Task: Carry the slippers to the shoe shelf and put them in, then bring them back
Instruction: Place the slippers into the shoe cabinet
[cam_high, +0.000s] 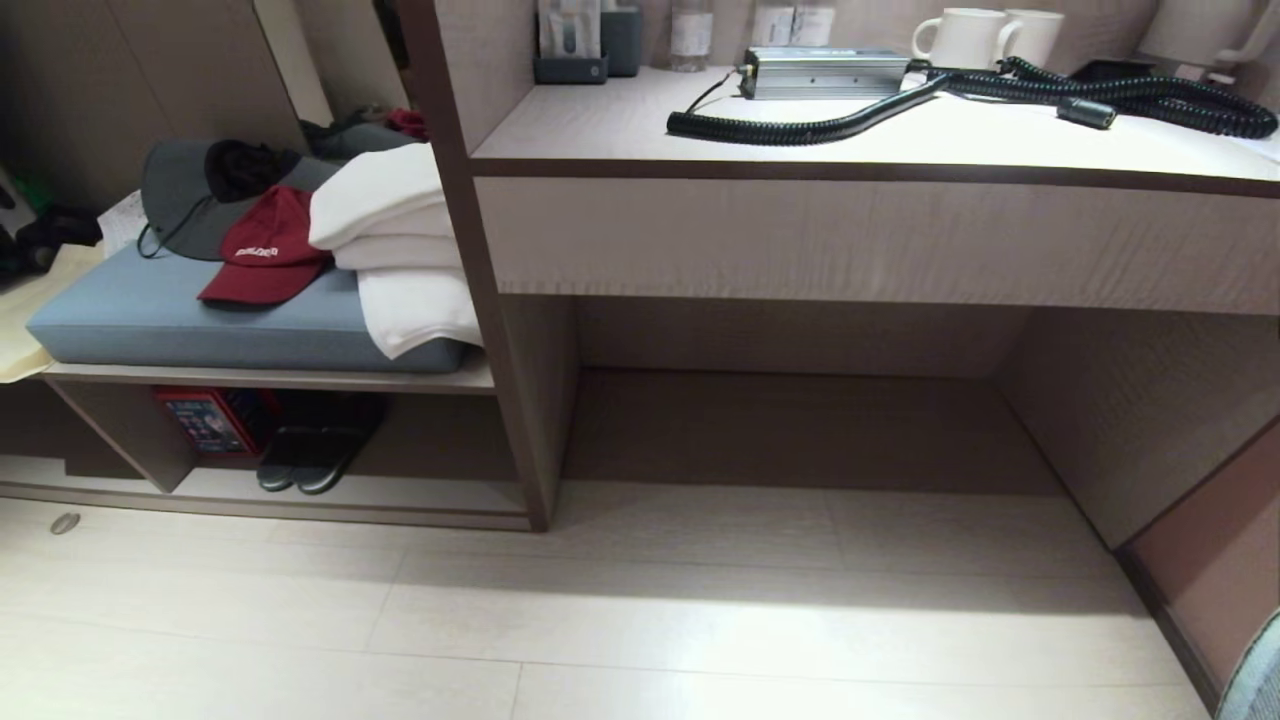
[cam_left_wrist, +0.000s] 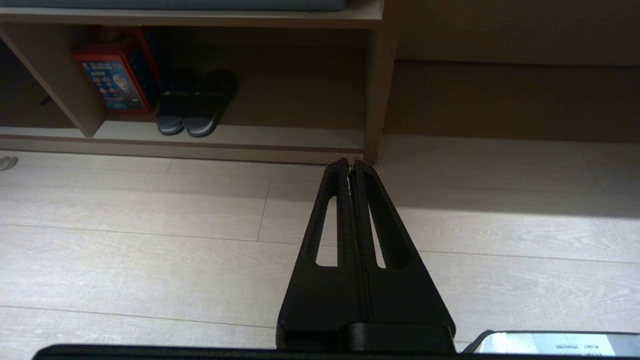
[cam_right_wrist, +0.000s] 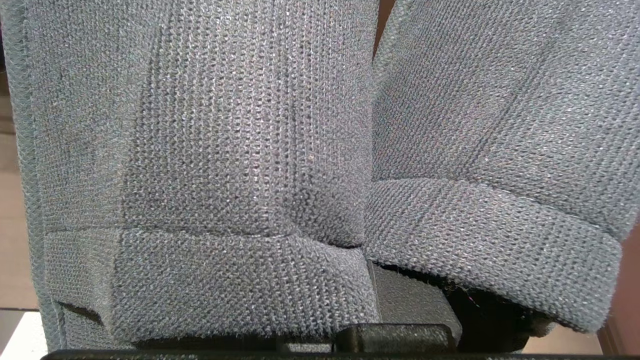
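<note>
Two grey-blue knit slippers (cam_right_wrist: 250, 150) fill the right wrist view, side by side and hanging right over my right gripper, which is shut on them; its fingertips are hidden under the fabric. A corner of the slippers (cam_high: 1256, 672) shows at the lower right edge of the head view. The shoe shelf (cam_high: 420, 497) is the low cubby at the left, under a cushioned bench; its base plank (cam_left_wrist: 285, 138) also shows in the left wrist view. My left gripper (cam_left_wrist: 350, 163) is shut and empty, held over the floor in front of the shelf's right upright.
A pair of black slides (cam_high: 318, 456) and a red box (cam_high: 212, 420) stand inside the cubby. Caps and folded white towels (cam_high: 395, 250) lie on the blue cushion above. A desk counter (cam_high: 900, 240) with a coiled black cable (cam_high: 1000, 95) and mugs spans the right.
</note>
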